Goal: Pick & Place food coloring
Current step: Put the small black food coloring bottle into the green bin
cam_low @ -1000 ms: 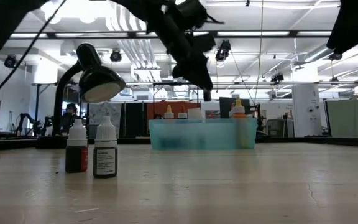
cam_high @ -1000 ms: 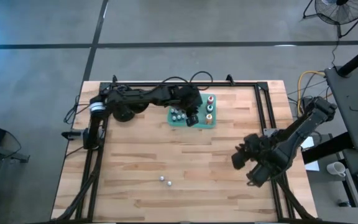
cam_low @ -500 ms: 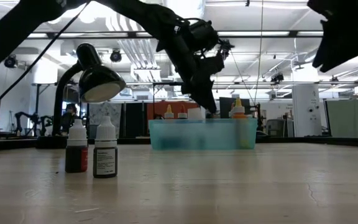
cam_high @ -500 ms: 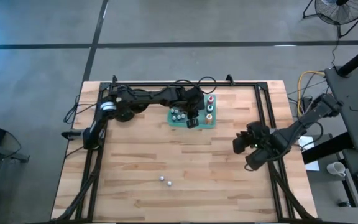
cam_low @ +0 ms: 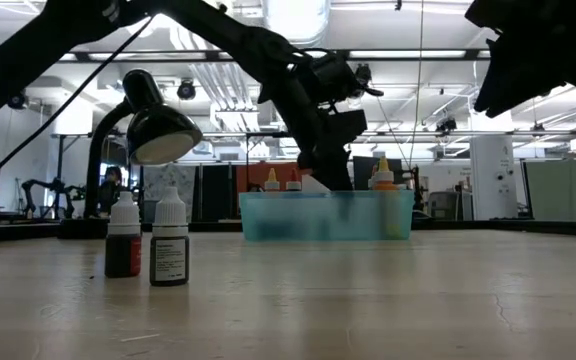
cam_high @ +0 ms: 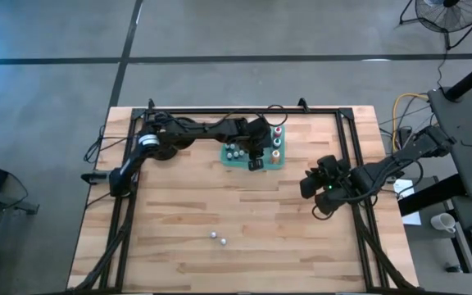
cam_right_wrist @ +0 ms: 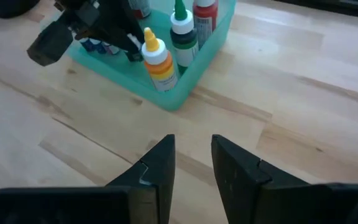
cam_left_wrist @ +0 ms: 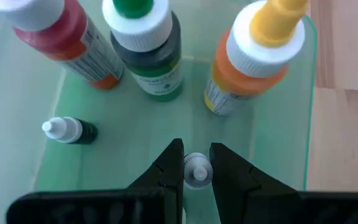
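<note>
Reaching down into the green tray [cam_high: 234, 161], the left gripper [cam_left_wrist: 196, 171] has its fingers closed on 1 small whitish-capped bottle [cam_left_wrist: 196, 170], holding it as it is lowered. Judging by the layout, the work is partly done: 2 small bottles [cam_low: 149, 240] still stand side by side on the wooden table [cam_high: 179, 213], well apart from the tray toward the near edge, while most of the food coloring is already inside the tray. Already in the tray are 3 larger bottles, a red one [cam_left_wrist: 58, 34], a dark green one [cam_left_wrist: 148, 50] and an orange one [cam_left_wrist: 253, 59] with a yellow tip, standing in a row just beyond the held bottle, and another small dark bottle [cam_left_wrist: 70, 129] beside the red one. More small bottles cluster at the tray's far end from the large ones in the high view. The right gripper [cam_right_wrist: 191, 162] hangs over bare table near the tray's orange-bottle corner, fingers slightly apart and holding nothing.
</note>
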`<control>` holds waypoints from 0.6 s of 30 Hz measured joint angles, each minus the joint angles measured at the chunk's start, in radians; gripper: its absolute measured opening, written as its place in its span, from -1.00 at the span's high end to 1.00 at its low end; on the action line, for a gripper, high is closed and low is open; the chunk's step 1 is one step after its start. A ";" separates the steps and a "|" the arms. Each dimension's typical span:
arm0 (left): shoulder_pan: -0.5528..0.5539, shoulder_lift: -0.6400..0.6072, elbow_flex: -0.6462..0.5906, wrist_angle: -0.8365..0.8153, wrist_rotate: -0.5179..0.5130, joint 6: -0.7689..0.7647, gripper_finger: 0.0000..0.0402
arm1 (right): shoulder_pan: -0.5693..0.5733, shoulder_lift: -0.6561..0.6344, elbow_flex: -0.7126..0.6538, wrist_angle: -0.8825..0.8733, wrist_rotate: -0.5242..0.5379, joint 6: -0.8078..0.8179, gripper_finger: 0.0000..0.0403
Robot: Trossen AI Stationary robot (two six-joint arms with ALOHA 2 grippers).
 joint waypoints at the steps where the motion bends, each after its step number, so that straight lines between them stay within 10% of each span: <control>1: 0.000 0.003 0.000 0.000 0.000 0.000 0.83 | 0.000 0.000 0.000 0.000 0.000 -0.004 0.51; 18: 0.001 0.053 0.000 0.018 0.000 -0.001 0.61 | 0.000 0.000 -0.001 -0.002 -0.003 -0.020 0.54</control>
